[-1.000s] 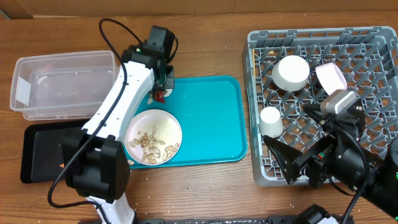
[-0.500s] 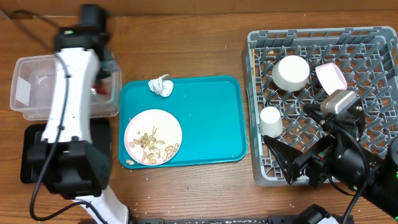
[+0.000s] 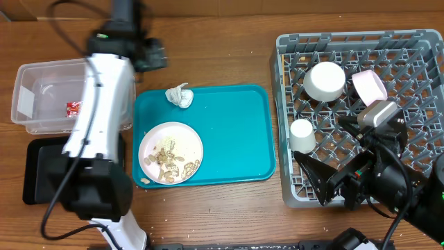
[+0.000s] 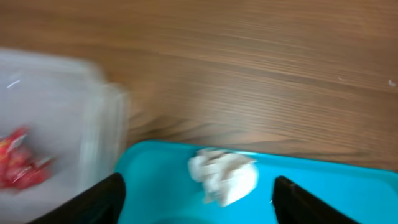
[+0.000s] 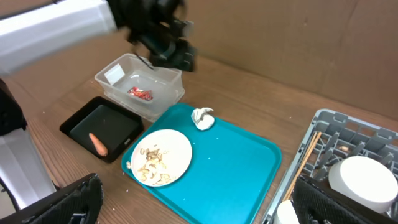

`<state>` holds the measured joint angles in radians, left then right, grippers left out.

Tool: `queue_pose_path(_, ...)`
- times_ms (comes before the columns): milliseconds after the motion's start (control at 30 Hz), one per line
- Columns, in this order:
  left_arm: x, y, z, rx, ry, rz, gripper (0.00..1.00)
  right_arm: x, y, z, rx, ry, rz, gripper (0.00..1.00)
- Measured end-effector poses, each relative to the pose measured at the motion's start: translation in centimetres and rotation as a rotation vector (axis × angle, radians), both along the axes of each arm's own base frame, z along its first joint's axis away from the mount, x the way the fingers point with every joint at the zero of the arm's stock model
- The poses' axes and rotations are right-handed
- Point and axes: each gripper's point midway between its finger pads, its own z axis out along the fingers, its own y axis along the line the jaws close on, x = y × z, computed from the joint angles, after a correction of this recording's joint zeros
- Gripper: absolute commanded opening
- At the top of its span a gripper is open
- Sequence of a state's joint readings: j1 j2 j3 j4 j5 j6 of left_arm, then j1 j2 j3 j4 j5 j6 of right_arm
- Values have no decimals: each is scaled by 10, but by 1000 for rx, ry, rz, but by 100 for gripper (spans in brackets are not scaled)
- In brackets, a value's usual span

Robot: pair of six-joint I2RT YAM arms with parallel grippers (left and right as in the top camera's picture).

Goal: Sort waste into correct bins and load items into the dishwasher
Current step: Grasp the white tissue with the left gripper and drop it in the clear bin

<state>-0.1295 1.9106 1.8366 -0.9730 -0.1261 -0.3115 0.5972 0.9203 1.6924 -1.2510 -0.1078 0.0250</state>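
The red snack wrapper (image 3: 73, 106) lies loose inside the clear tub (image 3: 41, 73). My left gripper (image 3: 152, 55) hovers open and empty, blurred, just right of the tub's back corner. In the left wrist view the crumpled paper ball (image 4: 224, 174) sits between the spread fingers (image 4: 102, 199). A white plate (image 3: 171, 153) with beige food scraps rests on the teal tray (image 3: 232, 132). The carrot (image 5: 98, 144) lies in the black tray (image 5: 118, 118). The grey dish rack (image 3: 416, 48) holds two bowls (image 3: 326, 81), a cup (image 3: 302, 135) and chopsticks (image 5: 305, 163). My right gripper (image 3: 326, 182) stands open at the rack's front left.
A food crumb lies in the teal tray's front left corner (image 3: 144, 180). The left arm's white body (image 3: 97, 118) stretches over the gap between the tub and the teal tray, covering part of the black tray (image 3: 41, 173).
The left gripper carried the red wrapper from the teal tray to the clear tub, opened and let it drop in, then swung back right. The right arm has not moved.
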Motion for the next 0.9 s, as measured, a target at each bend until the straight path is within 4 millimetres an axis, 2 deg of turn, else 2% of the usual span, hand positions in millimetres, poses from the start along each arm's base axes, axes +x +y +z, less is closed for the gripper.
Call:
queue_pose_path(67,5,-27,-14,37,-5,-56,82,0,0,0,1,-1,0,100)
queue_pose_path(167,8,-57,-54,79,52,-122,75,0,0,0,1,-1,0,100)
queue_pose_path(233,9,-61,-87,103,111,-138,72,0,0,0,1,-1,0,100)
queue_pose_path(367,-1,-52,-147,144,249,-124,63,0,0,0,1,0,0,100)
queue_pose_path(433,-9,-49,-164,161,304,-123,50,0,0,0,1,0,0,100)
queue_pose_path(467,-10,-47,-167,164,314,-122,36,0,0,0,1,-1,0,100)
queue_pose_path(500,-10,-46,-167,167,317,-120,16,0,0,0,1,0,0,100)
queue_pose_path(533,-10,-46,-167,168,317,-116,4,0,0,0,1,-1,0,100)
queue_pose_path(700,-22,-44,-168,169,365,-117,4,0,0,0,0,-1,0,100)
queue_pose_path(767,-25,-42,-162,169,381,-116,5,0,0,0,0,-1,0,100)
queue_pose_path(833,-21,-43,-144,161,360,-113,4,0,0,0,1,0,1,100)
queue_pose_path(900,-12,-42,-111,145,289,-105,4,0,0,0,0,0,0,100)
